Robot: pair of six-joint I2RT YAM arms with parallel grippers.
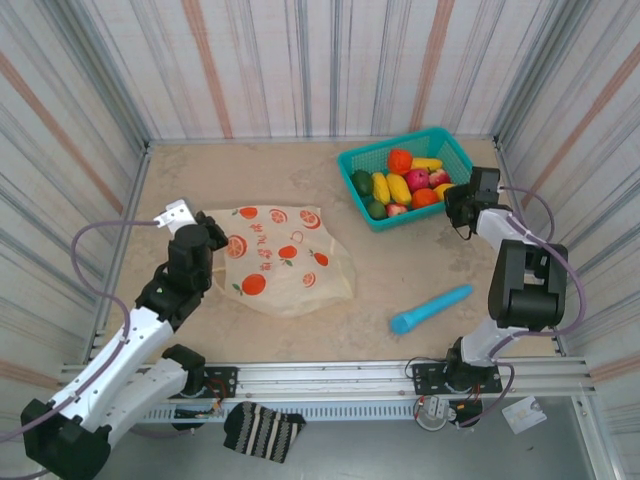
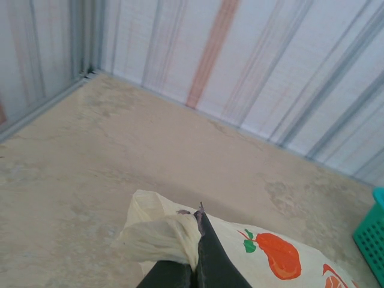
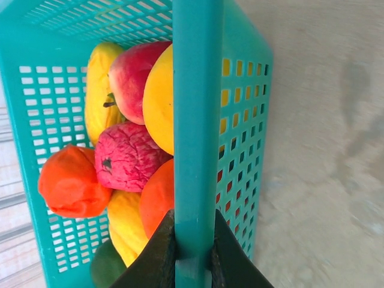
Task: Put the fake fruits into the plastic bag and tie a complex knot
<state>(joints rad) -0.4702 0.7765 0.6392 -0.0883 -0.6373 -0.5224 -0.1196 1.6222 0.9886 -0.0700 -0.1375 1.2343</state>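
Left fingers (image 2: 213,264) pinch the plastic bag (image 2: 163,233); right fingers (image 3: 155,259) clamp the basket (image 3: 193,120) beside fake fruits (image 3: 129,159).

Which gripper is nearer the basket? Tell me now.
Right. The right gripper is clamped on the basket rim; the left gripper is across the table, pinching the bag.

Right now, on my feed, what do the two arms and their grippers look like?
The left arm and right arm are built alike: white link shells between blocky black joint housings. The left one carries a white bracket at its wrist. Lilac cables loop off each: left cable, right cable. The left gripper and right gripper have smooth, dark, tapered fingers, with no markings I can make out.
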